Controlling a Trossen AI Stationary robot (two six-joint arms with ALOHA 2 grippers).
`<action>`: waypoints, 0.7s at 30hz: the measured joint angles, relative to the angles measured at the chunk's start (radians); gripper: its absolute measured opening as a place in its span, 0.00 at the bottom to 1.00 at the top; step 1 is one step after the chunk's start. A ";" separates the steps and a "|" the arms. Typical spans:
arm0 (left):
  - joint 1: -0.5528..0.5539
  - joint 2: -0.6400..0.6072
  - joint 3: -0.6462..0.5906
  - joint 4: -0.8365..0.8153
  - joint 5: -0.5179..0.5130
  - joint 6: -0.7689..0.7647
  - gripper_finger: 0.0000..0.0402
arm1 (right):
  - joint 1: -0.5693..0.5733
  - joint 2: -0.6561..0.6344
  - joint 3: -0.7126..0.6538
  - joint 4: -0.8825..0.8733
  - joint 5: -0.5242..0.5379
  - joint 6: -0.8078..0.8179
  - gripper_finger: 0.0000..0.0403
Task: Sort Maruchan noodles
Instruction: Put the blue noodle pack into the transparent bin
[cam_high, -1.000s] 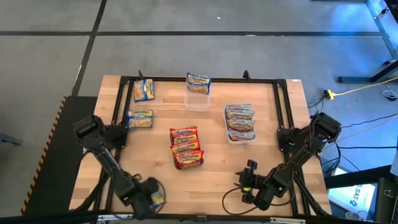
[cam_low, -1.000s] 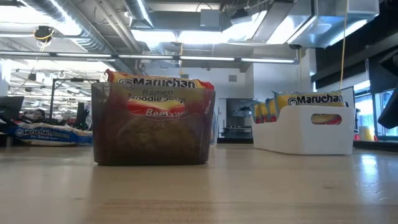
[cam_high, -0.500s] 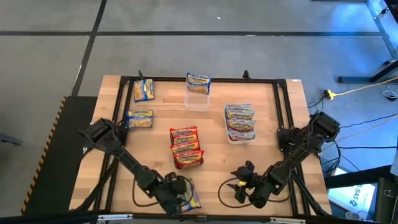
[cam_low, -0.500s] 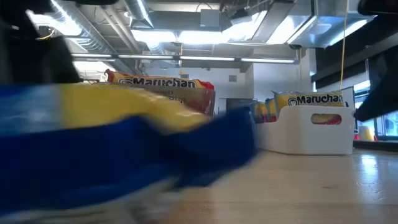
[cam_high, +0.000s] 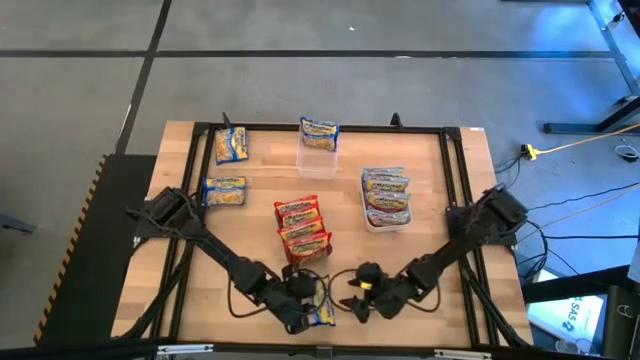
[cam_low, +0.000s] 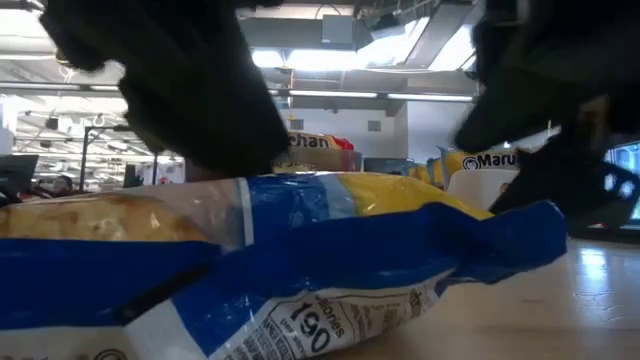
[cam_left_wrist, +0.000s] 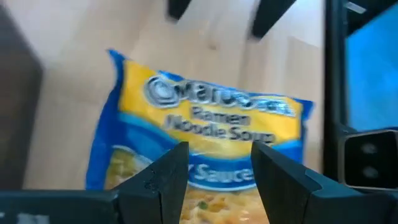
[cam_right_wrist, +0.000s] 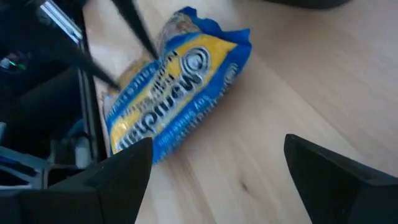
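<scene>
At the counter's (cam_high: 250, 245) near edge the left gripper (cam_high: 305, 312) has its jaws clenched on a blue Maruchan packet (cam_high: 318, 318); the low view reads only its blue wrapper (cam_low: 300, 270). The right gripper (cam_high: 352, 305), jaws released wide, faces it. Overhead alone counts farther packets: four red (cam_high: 302, 231), three blue (cam_high: 226, 171), a white bin's stack (cam_high: 386, 196).

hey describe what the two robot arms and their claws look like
Both arms are dark, slim and jointed, with black cables looping near the wrists. The left claw has two blocky dark fingers; the right claw has broad, flat dark fingers. A yellow spot shows near the right wrist.
</scene>
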 joint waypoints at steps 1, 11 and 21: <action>-0.002 0.000 0.012 -0.011 0.011 0.007 0.42 | -0.008 0.011 0.000 0.031 -0.013 0.000 0.83; -0.073 -0.003 0.093 -0.304 0.107 -0.152 0.42 | -0.035 0.034 0.000 0.114 -0.089 0.058 0.81; -0.114 -0.004 0.018 -0.210 -0.036 -0.177 0.42 | -0.035 0.135 0.038 0.195 -0.091 0.147 0.81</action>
